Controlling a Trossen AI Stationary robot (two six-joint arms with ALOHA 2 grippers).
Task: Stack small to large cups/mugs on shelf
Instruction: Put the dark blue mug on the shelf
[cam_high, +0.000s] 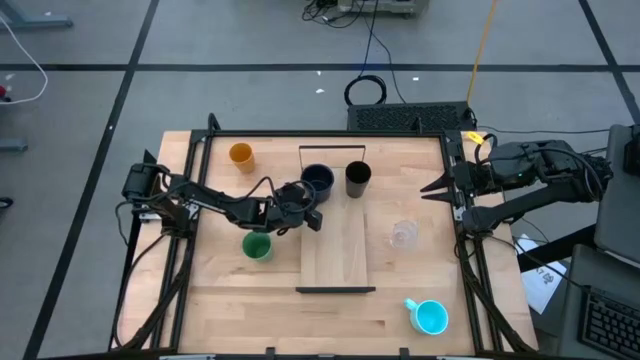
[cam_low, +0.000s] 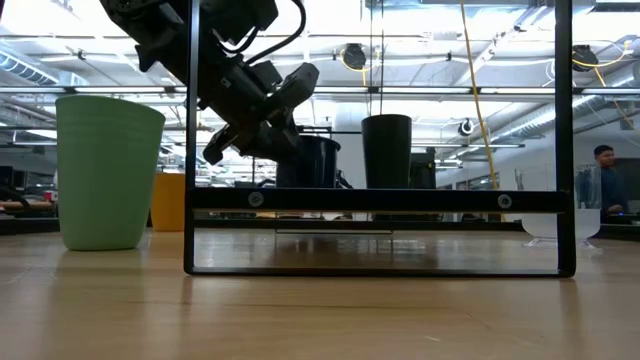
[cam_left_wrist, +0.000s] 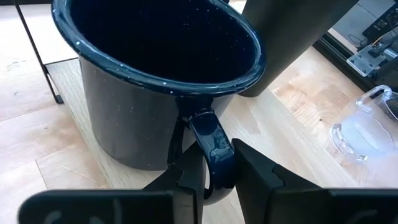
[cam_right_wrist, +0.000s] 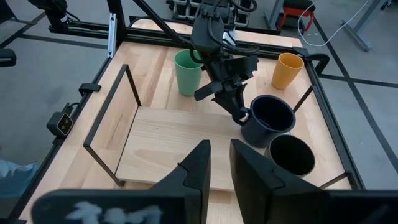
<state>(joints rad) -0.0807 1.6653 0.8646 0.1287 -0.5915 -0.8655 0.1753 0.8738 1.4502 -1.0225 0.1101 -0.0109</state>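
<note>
The dark mug (cam_high: 318, 180) stands with its bottom on the far end of the shelf (cam_high: 338, 255), beside the tall black cup (cam_high: 358, 178). My left gripper (cam_left_wrist: 214, 165) reaches in from the table's left and is shut on the mug's handle. The orange cup (cam_high: 241, 155) and green cup (cam_high: 257, 245) stand on the table left of the shelf. The clear cup (cam_high: 403, 235) and the bright blue mug (cam_high: 430, 316) stand to its right. My right gripper (cam_high: 436, 187) waits slightly open at the table's right edge, raised and touching nothing. My left gripper has the dark mug's handle (cam_left_wrist: 208, 134) between its two fingers, one finger (cam_left_wrist: 186, 180) on each flat side of the loop. The fingers slant down at it from the table's left. The mug stands upright with its bottom on the shelf.
Dark upright frames (cam_right_wrist: 127, 93) close the shelf's two short ends. The tall black cup (cam_right_wrist: 289, 154) stands almost against the dark mug (cam_right_wrist: 267, 118). A black rail frame (cam_high: 455, 200) runs round the table. Bare board (cam_right_wrist: 168, 143) fills the shelf's near half.
</note>
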